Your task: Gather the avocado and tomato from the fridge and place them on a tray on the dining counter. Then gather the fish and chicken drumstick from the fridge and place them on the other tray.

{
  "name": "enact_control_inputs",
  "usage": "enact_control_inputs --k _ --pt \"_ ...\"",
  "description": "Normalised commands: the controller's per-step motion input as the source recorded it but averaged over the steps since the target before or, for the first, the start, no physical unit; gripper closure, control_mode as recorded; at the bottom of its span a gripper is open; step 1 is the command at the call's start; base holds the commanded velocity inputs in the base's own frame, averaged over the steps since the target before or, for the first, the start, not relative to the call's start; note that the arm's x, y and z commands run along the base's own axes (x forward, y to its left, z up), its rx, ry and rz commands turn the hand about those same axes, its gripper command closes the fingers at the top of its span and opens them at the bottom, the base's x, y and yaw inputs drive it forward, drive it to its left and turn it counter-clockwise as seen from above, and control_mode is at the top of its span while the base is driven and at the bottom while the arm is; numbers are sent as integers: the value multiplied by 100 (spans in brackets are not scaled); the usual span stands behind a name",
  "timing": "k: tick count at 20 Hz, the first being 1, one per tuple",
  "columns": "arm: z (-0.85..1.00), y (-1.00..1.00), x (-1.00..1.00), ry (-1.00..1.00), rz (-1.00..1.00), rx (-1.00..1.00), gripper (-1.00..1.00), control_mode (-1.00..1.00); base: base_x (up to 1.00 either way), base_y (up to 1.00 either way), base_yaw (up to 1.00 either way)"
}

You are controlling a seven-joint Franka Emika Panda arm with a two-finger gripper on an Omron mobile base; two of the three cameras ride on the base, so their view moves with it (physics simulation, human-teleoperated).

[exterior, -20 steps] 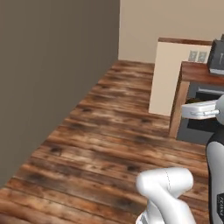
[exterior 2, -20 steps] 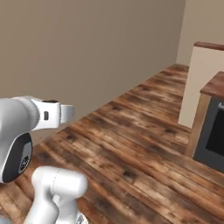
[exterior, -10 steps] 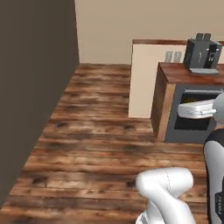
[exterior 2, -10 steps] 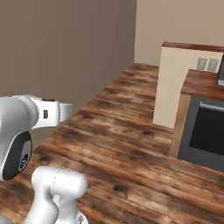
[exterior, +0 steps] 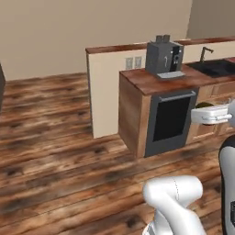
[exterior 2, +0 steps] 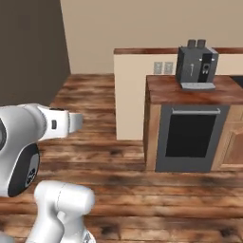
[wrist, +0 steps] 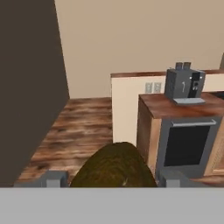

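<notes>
Avocado sits clenched in my claw, its dark rounded skin bulging between the fingertips, nearer than the oven and to its left. I judge this to be the carry toward the dining counter; next I must find a tray. Since a second ago the base has swung, bringing the oven's counter into view.

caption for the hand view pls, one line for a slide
Gripper holding the avocado, facing a coffee machine on the wood counter.
</notes>
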Motion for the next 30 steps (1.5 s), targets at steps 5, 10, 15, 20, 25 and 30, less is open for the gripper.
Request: enact_control_inputs --k 5,10,15,20,25,30 --pt "0 0 0 0 0 0 100 100 100 100 -54" --pt "0 0 0 0 0 0 100 100 100 100 -47" --pt "0 0 0 0 0 0 100 100 99 100 -16" --pt "0 0 0 0 0 0 100 100 95 100 -3" --pt "0 0 0 0 0 0 100 100 99 100 -12" --pt "0 0 0 0 0 0 100 100 12 100 -17"
